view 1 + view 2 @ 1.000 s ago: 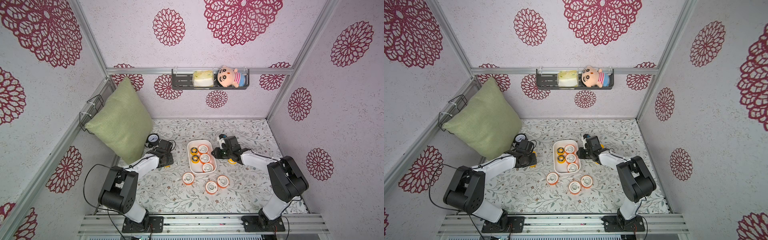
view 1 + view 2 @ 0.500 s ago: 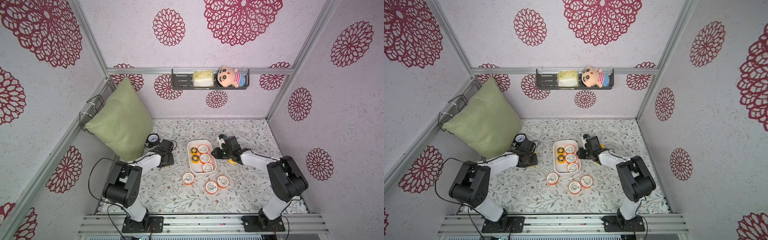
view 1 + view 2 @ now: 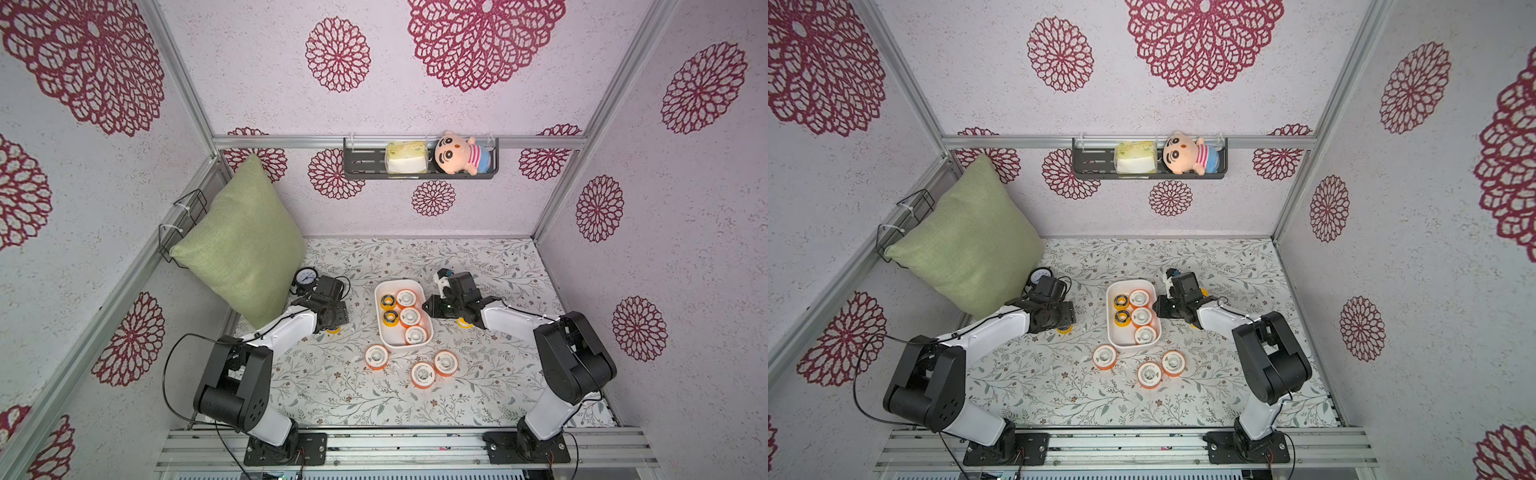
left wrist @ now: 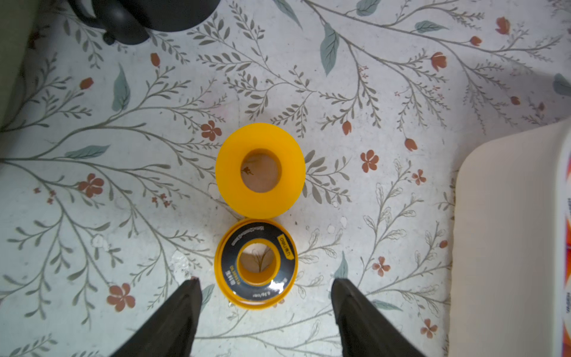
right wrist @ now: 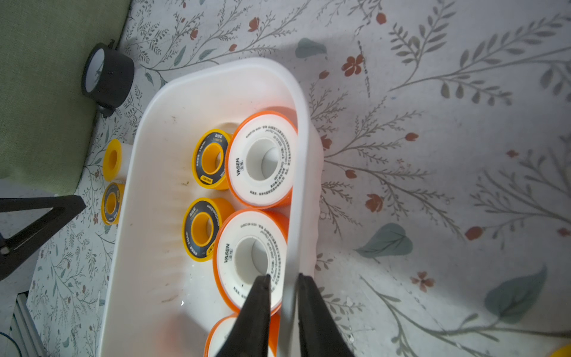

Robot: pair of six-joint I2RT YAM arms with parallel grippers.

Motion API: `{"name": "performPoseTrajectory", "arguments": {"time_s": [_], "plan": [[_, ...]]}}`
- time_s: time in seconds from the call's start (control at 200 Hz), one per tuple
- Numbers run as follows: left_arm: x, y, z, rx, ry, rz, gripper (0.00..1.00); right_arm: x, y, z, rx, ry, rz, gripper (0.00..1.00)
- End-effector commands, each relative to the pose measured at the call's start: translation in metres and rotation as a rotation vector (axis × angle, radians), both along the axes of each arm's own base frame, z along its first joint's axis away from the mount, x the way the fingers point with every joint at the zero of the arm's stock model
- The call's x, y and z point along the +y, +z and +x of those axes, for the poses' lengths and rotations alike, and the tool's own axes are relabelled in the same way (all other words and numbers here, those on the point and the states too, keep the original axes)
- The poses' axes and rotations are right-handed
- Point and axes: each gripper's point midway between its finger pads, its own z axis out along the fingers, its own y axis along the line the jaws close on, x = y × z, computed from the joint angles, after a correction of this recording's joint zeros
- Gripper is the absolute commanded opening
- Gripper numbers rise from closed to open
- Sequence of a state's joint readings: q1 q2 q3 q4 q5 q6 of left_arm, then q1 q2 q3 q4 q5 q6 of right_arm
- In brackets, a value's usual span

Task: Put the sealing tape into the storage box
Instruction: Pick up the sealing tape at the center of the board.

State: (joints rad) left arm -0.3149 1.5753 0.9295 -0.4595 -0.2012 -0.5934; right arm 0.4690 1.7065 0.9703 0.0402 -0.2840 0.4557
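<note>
Yellow sealing tape lies on the flowered surface (image 4: 401, 77) at the left: a plain yellow spool (image 4: 260, 170) sits just beside, seemingly touching, a black-faced yellow spool (image 4: 256, 262); the left gripper (image 4: 264, 286) stands wide open, its fingers (image 4: 185, 303) on either side of the black-faced spool's near edge, apart from it and holding nothing. To the right sits the white storage box (image 3: 399, 283); it holds two black-faced spools (image 5: 211, 159) and three orange spools (image 5: 262, 160). Three other orange ones (image 3: 377, 356) lie on the surface just in front of the box. The right gripper (image 5: 283, 278) is nearly closed, pinching the box's rim on its right side, one finger inside and one outside; a small yellow spool (image 3: 463, 323) peeks out from under the right arm.
</note>
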Motion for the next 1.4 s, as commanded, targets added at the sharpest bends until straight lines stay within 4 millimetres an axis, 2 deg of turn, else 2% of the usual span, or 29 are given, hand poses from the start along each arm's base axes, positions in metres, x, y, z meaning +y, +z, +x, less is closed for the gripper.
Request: {"name": "performPoseTrajectory", "arguments": {"time_s": [0.0,0.07,0.335,0.48,0.79,0.921,1.136,1.241,1.396], "plan": [[0.011,-0.013,-0.002,0.059,0.012,0.066,0.85,0.0,0.005,0.003,-0.014,-0.007,0.012,0.22],[0.01,-0.02,-0.002,0.074,0.007,0.067,0.88,0.0,0.007,0.004,-0.019,-0.008,0.013,0.22],[0.001,-0.04,0.002,0.114,-0.024,0.043,0.86,0.001,0.005,0.004,-0.015,-0.005,0.012,0.22],[-0.002,-0.045,0.004,0.123,-0.028,0.034,0.81,0.0,0.003,0.004,-0.009,-0.005,0.01,0.22],[-0.005,-0.042,0.004,0.114,-0.023,0.02,0.61,0.001,0.002,0.003,-0.007,-0.001,0.009,0.22],[-0.008,-0.035,0.004,0.104,-0.031,0.022,0.58,0.001,0.0,0.003,-0.001,0.001,0.01,0.22],[-0.018,-0.007,0.004,0.062,-0.058,0.065,0.57,0.001,0.0,0.002,0.001,0.001,0.011,0.22],[-0.03,0.008,0.004,0.042,-0.086,0.068,0.57,0.002,0.0,0.002,0.001,0.004,0.014,0.22],[-0.06,0.033,0.006,-0.005,-0.164,0.059,0.59,0.002,-0.002,0.001,0.006,0.004,0.014,0.22]]}}
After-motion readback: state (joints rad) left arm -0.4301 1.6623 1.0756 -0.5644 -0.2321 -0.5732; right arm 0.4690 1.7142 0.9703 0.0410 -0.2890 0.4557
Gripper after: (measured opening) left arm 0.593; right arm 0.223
